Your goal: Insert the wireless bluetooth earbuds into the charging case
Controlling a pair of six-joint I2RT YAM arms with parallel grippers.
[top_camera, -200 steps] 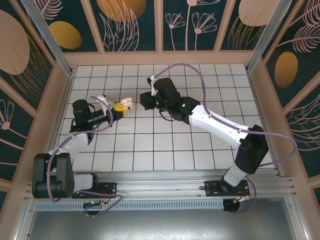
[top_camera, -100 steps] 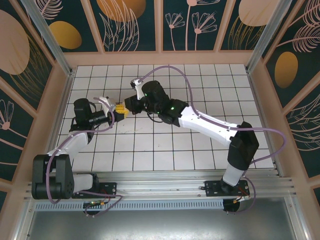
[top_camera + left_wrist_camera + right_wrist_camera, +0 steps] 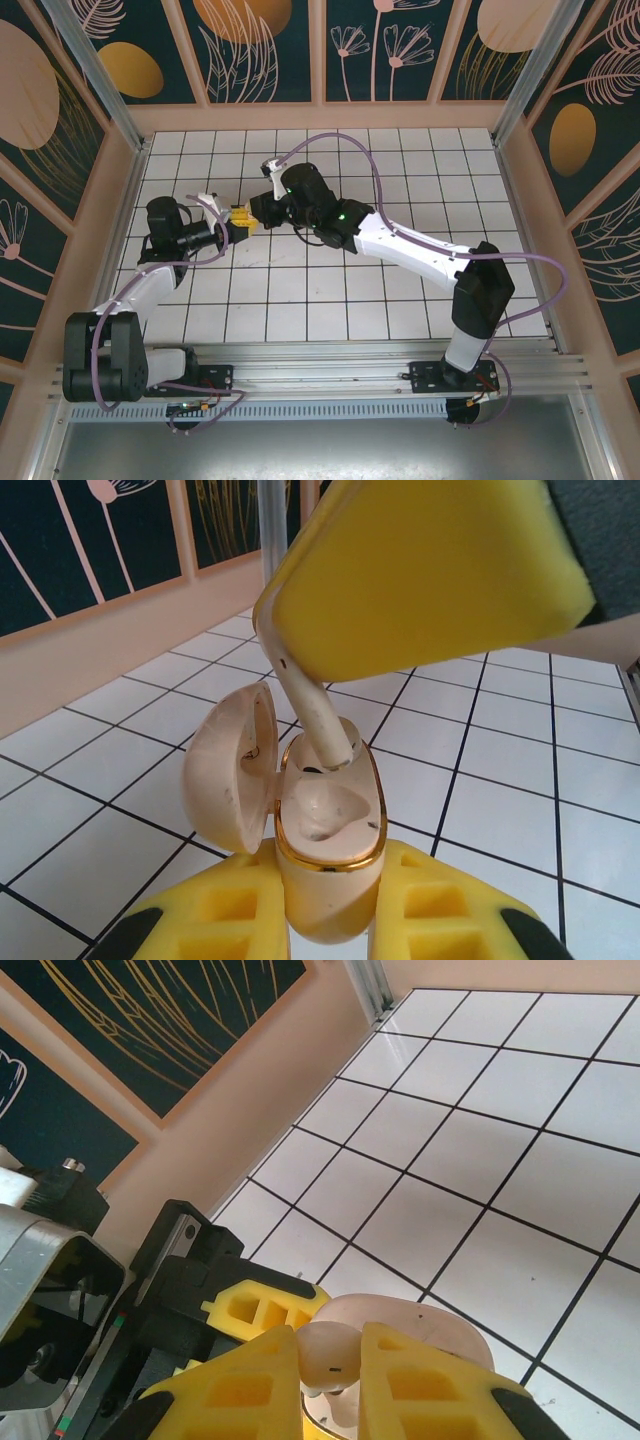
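While the left gripper point(image 3: 328, 922) is closed on the one open charging case point(image 3: 325, 825) above the tiles point(image 3: 500, 820), the right gripper point(image 3: 330, 1362) pinches one earbud point(image 3: 318, 715), its lower end inside the case.

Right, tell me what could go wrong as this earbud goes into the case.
The earbud, pinched in the right gripper, stands tilted in the charging case; its stem could jam against the gold rim rather than seat. Pushing harder could twist the case in the left gripper, which grips only its lower end. The open lid could get knocked.
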